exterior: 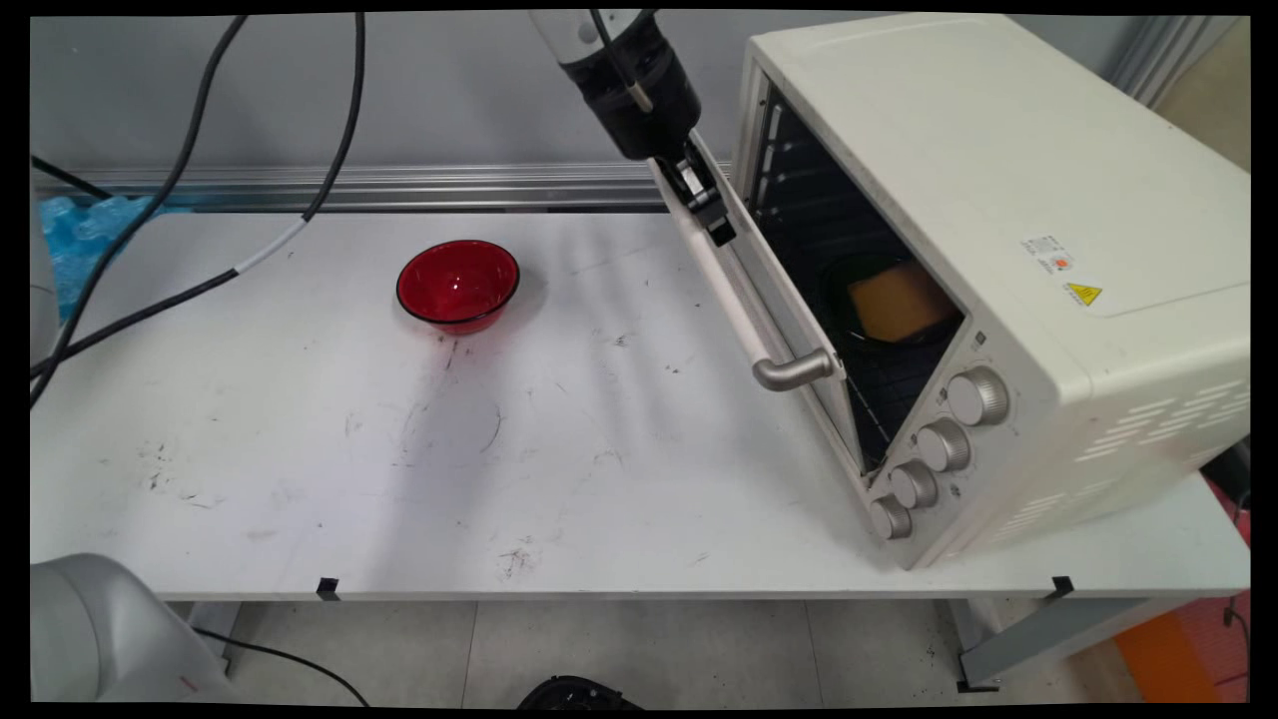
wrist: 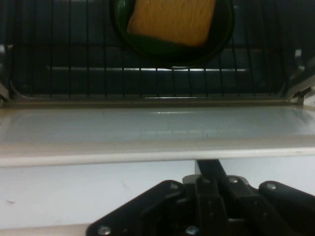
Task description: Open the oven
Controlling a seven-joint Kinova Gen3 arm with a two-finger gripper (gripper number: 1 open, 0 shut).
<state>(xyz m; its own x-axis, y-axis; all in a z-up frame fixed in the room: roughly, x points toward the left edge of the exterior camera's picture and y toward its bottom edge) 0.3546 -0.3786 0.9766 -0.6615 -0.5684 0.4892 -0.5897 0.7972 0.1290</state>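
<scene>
A white toaster oven [exterior: 998, 230] stands on the table's right side with its door [exterior: 769, 300] partly open. My gripper [exterior: 714, 222] hangs from the top of the main view, shut, its tips against the far end of the door by the white bar handle [exterior: 739, 310]. In the hand view the gripper [wrist: 209, 167] rises shut from below to the door's [wrist: 157, 132] pale edge. Beyond it a wire rack [wrist: 74, 73] carries a dark green plate [wrist: 219, 44] with a yellow slab [wrist: 172, 19] on it. The same plate [exterior: 849, 320] and slab [exterior: 899, 300] show inside the oven.
A red bowl [exterior: 458, 284] sits on the white table [exterior: 399, 449], left of the oven door. Black cables [exterior: 190, 160] hang across the back left. Several knobs [exterior: 944, 444] line the oven's front. A metal rail [exterior: 399, 185] runs along the wall.
</scene>
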